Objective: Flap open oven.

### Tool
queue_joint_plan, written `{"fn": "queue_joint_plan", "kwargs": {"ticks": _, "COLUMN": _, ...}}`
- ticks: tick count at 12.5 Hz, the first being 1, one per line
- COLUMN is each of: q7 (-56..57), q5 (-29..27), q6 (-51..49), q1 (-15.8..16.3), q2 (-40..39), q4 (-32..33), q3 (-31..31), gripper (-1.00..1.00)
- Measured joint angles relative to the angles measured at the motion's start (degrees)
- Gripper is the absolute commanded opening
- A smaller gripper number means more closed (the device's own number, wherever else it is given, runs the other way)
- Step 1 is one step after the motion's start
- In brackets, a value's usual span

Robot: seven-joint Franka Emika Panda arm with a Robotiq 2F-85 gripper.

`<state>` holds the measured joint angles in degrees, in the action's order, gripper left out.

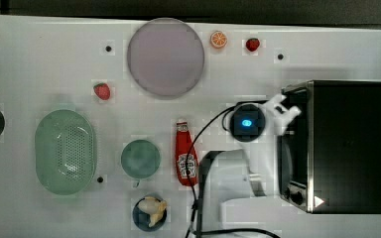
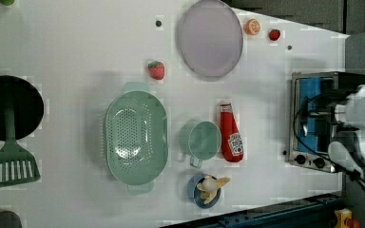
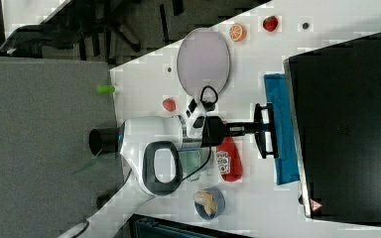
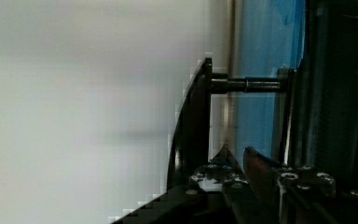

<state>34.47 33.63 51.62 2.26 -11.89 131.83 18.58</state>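
We have the gripper (image 3: 264,130) at the oven (image 3: 347,129) door's handle (image 4: 196,126); whether it grips, we cannot tell. Next: pull outward and down.

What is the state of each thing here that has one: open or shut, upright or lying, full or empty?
oven door: partly open.
gripper: at the oven door.
ketchup bottle: lying on its side, cap on.
cup: upright, empty.
colander: upright, empty.
plate: empty.
blue bowl: holds a yellowish item.
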Motion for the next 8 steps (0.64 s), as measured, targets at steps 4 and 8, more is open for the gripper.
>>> {"fn": "queue_joint_plan", "kwargs": {"ticks": 4, "q7": -12.67, "q5": 11.05, "q6": 0.08, "q1": 3.81, "q2": -5.32, "q4": 0.56, "q3": -3.19, "gripper": -0.65}}
{"fn": "queue_joint_plan", "kwargs": {"ticks": 8, "q7": -25.40, "q5": 15.72, "q6": -1.18, "q1": 8.87, "q2": -13.55, "q4": -0.90, "q3": -4.10, "gripper": -0.65}}
